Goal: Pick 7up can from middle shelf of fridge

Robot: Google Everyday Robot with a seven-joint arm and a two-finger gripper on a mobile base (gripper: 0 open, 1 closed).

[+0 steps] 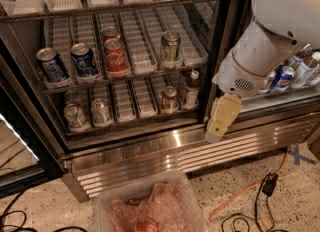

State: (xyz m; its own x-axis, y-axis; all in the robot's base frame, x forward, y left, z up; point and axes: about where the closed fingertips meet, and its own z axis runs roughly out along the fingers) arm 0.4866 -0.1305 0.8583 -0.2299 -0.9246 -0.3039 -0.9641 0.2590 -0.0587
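The fridge (150, 148) stands open in front of me, its ribbed steel base panel below the racks. The 7up can (75, 116), greenish, stands at the right of the middle shelf (146, 97), which is lined with white ribbed trays. Two silvery cans stand at the left of the lower rack. My gripper (214, 135) hangs from the white arm (260, 51) in front of the black door post. It is outside the cabinet, to the right of the 7up can and below it.
The middle shelf also holds two blue Pepsi cans (84, 60) and a red Coca-Cola can (116, 57). A brownish can (169, 99) and a dark bottle (191, 83) share the lower rack. A plastic bin (150, 211) and cables (250, 201) lie on the floor.
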